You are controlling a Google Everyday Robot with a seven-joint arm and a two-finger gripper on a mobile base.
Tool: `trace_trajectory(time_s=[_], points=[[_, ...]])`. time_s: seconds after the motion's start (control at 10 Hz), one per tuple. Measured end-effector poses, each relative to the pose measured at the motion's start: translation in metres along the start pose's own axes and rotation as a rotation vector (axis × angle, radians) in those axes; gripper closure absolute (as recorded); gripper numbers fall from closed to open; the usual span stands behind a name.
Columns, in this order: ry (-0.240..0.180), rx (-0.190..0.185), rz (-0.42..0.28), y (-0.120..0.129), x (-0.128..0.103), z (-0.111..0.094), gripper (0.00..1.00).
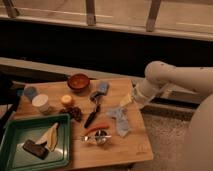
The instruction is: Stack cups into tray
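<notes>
The blue-grey cup (31,92) and the slightly larger white cup (41,103) stand side by side on the left part of the wooden table, just behind the dark green tray (15,131). The tray sits at the table's front left corner and holds a dark brown piece (35,148) and a pale yellow wedge (50,135). My gripper (126,100) hangs at the end of the white arm over the table's right edge, far to the right of both cups.
A red-brown bowl (78,81) stands at the back. Near it are a yellow-orange round object (67,100), a blue brush (102,88), a black-handled utensil (93,116), a dark cluster (75,112), an orange-red piece (95,129), a metal item (98,137) and a blue-grey cloth (120,121).
</notes>
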State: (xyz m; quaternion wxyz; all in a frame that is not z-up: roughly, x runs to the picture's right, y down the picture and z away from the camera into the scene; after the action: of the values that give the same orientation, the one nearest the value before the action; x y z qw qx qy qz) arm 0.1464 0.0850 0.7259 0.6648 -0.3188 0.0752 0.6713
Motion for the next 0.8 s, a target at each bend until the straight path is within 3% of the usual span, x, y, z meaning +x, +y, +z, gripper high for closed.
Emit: trace_trajectory(time_s=[0.5, 0.8], points=[[-0.001, 0.007, -0.011, 0.000, -0.003, 0.000, 0.30], [-0.021, 0.019, -0.079, 0.021, -0.040, 0.008, 0.30]])
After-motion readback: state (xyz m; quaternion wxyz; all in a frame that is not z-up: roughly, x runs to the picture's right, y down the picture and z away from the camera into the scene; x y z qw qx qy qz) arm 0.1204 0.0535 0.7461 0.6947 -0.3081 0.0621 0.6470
